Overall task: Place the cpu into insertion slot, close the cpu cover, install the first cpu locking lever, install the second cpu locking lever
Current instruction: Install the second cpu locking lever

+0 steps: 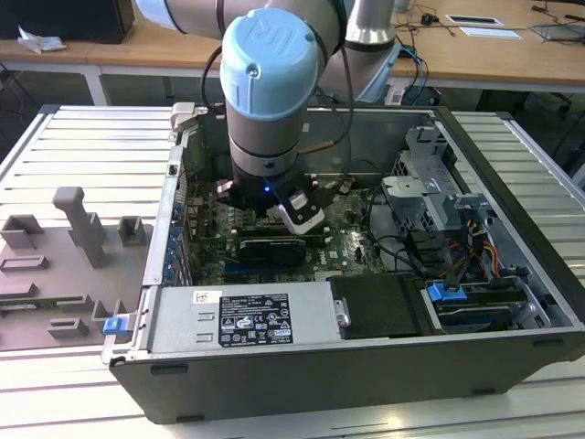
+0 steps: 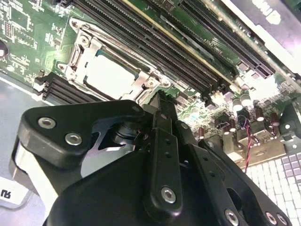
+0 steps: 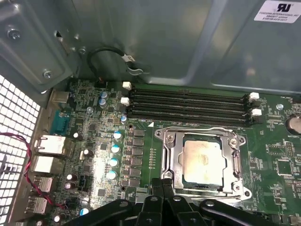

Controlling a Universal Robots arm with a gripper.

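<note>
The cpu [image 3: 203,162], a pale silver square, lies in the insertion slot [image 3: 159,133] on the green board. The cpu cover [image 3: 175,160], a silver frame, lies flat around its edges. Both wrist views show this; the second wrist view has the cpu [image 2: 109,75] and the cover [image 2: 91,49] just beyond my fingertips. My gripper [image 3: 163,182] hangs a little above the board beside the slot's edge. Its black fingers are pressed together with nothing between them, and the gripper [image 2: 160,96] touches neither the cover nor the cpu. In the exterior view the arm's wrist [image 1: 270,101] stands over the open computer case.
Long black memory slots [image 3: 188,106] run beside the socket, next to the grey case wall [image 3: 155,42]. A black card [image 1: 270,249], the power supply [image 1: 242,315], a drive cage [image 1: 439,197] and cables crowd the case. A grey fixture tray [image 1: 73,247] lies at the exterior view's left.
</note>
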